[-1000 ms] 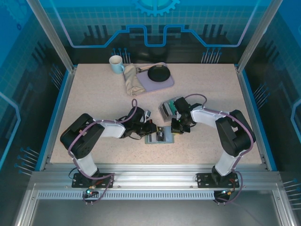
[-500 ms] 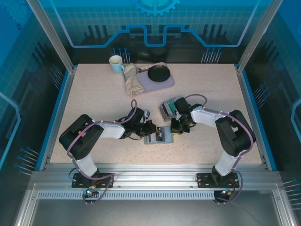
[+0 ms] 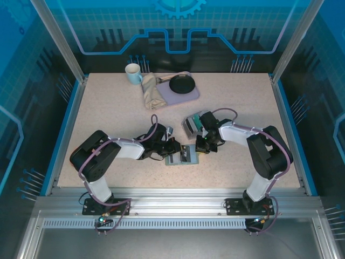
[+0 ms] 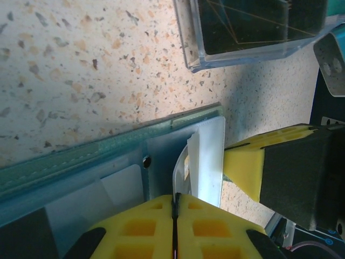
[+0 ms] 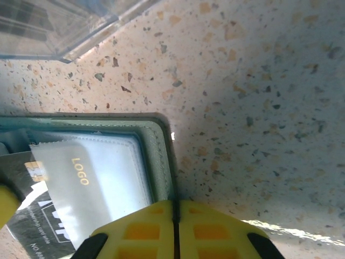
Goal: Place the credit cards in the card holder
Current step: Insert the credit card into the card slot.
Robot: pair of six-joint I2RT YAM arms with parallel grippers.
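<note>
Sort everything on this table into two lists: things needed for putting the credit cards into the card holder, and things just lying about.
Needed: card holder, credit cards, clear box holding a dark card.
Lying about: mug, beige cloth, purple tray, black dish.

Overhead, wrist close-ups, seemingly sharing card holder [image 3: 182,158]
</note>
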